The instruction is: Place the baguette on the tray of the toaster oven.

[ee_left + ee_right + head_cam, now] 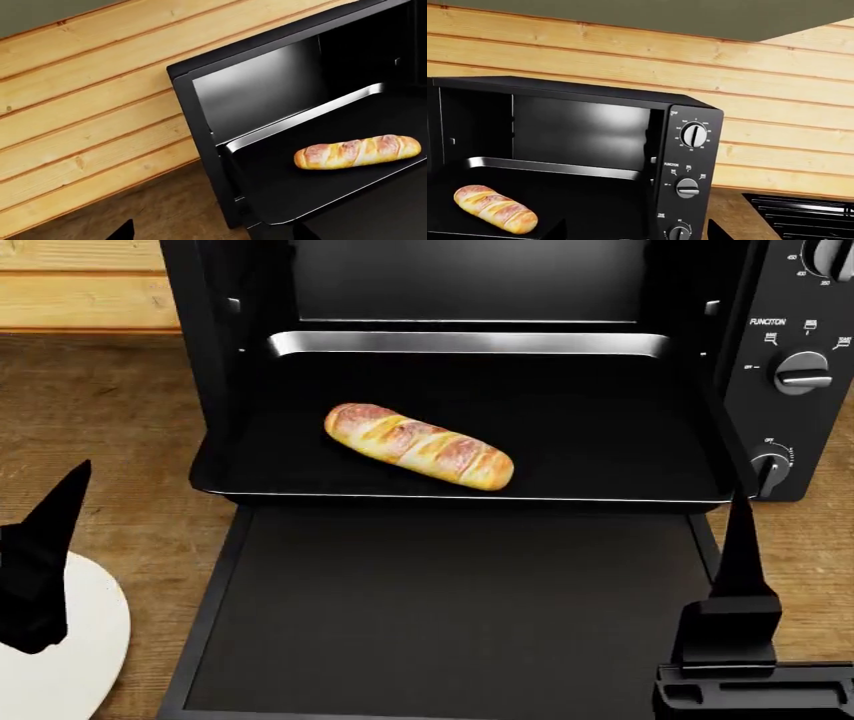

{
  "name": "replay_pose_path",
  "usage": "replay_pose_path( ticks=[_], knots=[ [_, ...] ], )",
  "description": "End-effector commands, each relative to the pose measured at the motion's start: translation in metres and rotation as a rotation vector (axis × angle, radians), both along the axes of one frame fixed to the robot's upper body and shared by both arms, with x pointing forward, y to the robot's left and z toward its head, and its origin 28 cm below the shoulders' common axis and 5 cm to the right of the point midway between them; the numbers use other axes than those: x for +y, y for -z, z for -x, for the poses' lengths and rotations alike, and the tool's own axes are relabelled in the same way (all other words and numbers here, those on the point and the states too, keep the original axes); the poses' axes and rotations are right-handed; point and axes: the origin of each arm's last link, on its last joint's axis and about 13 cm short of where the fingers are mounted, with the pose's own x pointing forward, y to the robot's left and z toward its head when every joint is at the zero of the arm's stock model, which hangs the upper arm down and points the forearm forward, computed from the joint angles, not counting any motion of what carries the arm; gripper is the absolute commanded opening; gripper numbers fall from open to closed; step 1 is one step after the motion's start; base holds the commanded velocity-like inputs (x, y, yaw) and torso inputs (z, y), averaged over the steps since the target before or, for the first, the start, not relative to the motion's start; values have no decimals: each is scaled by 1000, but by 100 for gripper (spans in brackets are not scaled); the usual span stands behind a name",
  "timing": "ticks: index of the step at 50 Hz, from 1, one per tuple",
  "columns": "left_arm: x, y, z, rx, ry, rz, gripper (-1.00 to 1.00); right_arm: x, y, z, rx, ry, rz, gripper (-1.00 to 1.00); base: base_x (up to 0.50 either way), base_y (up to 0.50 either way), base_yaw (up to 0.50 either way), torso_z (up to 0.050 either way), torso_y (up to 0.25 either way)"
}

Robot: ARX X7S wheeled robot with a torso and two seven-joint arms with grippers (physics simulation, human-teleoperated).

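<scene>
The baguette (pixel 418 446) lies diagonally on the black tray (pixel 627 455), which sticks partly out of the open toaster oven (pixel 787 300). It also shows in the left wrist view (pixel 357 151) and the right wrist view (pixel 495 208). The oven door (pixel 454 610) lies flat, folded down in front. My left gripper (pixel 54 530) is open and empty, to the left of the door over a white plate. In its wrist view (pixel 210 235) only the dark fingertips show, wide apart. My right gripper (pixel 738 550) is open and empty by the door's right edge, below the knobs, and its wrist view (pixel 637 232) shows its tips spread.
A white plate (pixel 87 660) lies on the wooden counter (pixel 120 420) under my left gripper. The oven's knob column (pixel 692 135) is on its right panel. A black ribbed cooktop (pixel 807 212) sits to the right of the oven. A wood plank wall (pixel 627 45) stands behind.
</scene>
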Motion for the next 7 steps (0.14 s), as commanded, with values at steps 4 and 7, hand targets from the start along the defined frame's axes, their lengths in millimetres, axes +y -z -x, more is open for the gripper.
replay_pose_path(
  ticks=[4, 7],
  knots=[
    [5, -24, 7, -34, -11, 9, 100, -5, -21, -3, -34, -8, 8, 100, 0, 0, 0, 0, 0],
    [4, -29, 6, -38, -10, 3, 100, -6, -26, -4, -34, -11, 16, 100, 0, 0, 0, 0, 0]
  ],
)
